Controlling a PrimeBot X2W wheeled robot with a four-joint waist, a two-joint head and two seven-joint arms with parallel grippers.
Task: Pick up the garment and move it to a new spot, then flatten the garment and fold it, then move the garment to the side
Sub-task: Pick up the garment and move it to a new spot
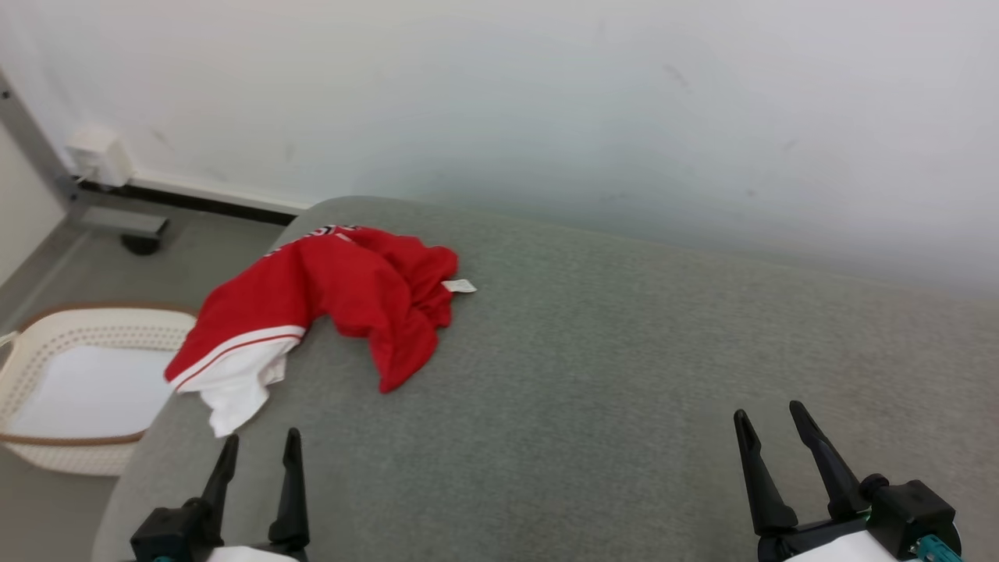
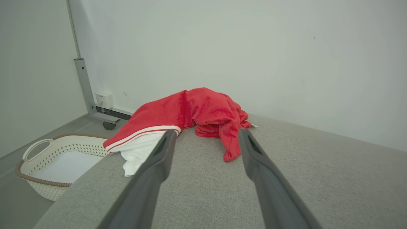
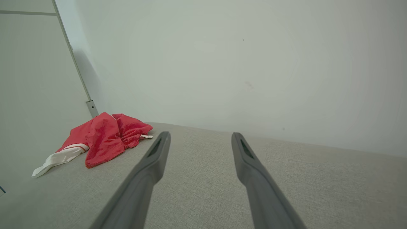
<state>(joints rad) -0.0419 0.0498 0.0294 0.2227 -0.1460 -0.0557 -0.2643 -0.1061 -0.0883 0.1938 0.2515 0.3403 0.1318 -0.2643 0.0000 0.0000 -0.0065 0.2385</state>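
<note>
Writing: white lettering on the garment [image 1: 343, 293] at its far edge, too crumpled to read. The small white label [image 1: 460, 286] sticking out on its right side is too small to read as well.

Garment is red w/ a white hem and a thin red stripe. It lies bunched up near the far-left corner of the grey padded surface [image 1: 609, 367], w/ the white hem lying close to the left edge.

Around: cream perforated basket [image 1: 47, 453] w/ brown rim sits on the floor to the left, below that edge, w/ a white sheet inside. White wall box [image 1: 97, 156] and a grey metal post [image 1: 35, 148] w/ a dark caster stand by the wall behind it. Nothing lies between the grippers and the cloth.

Left gripper [image 1: 262, 435]: fingers spread apart, nothing between them, just short of the white hem, no contact. Right gripper [image 1: 768, 410]: fingers also apart and holding nothing, above bare surface, well apart from the garment.
</note>
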